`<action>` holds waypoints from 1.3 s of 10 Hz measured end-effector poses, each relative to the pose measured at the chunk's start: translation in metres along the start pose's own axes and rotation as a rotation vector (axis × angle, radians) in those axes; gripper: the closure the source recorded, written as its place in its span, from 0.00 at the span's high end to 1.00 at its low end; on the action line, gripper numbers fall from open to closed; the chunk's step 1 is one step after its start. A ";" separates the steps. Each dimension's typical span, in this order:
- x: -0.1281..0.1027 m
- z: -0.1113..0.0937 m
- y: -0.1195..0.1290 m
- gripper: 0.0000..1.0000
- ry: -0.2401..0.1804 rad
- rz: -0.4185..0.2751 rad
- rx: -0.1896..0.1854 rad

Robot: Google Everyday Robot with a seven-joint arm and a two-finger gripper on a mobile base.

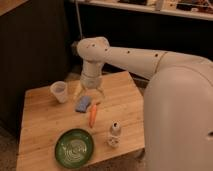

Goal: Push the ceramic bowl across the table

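Groundwork for the push begins at the near edge, where the ceramic bowl point(74, 146) sits flat on the table point(42, 120), left of centre and close to the near rim. Just to its right stands a small white bottle point(114, 135), apart from the bowl but close enough that we would not sweep rightward. Farther in, a carrot point(93, 114) lies pointing away from us, with a blue sponge point(83, 104) just beside it on the left; both block a straight run toward the far side. Above the sponge hovers the gripper point(90, 93), fingers spread wide and holding nothing, well apart from the bowl. Beyond it on the far left stands a white cup point(59, 91). To do this well, we judge that the gripper should travel nearward over the carrot before it descends, so that nothing is knocked. It should then come down beside the bowl's right or near wall rather than onto it. Contact should be low on the outer wall, since a shallow glossy rim may tip or slide under a high touch. The bare wood on the left looks like our clearest lane, so we would push slowly that way.
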 end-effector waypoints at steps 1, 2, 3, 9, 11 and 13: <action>0.000 0.000 0.000 0.80 0.000 0.000 0.000; 0.000 0.000 0.000 0.80 0.001 -0.001 0.001; 0.001 0.000 0.000 0.80 -0.001 -0.005 0.004; 0.097 0.015 0.028 0.74 -0.126 -0.198 -0.062; 0.127 0.043 0.050 0.54 -0.124 -0.286 -0.088; 0.146 0.072 0.059 0.33 -0.109 -0.375 -0.122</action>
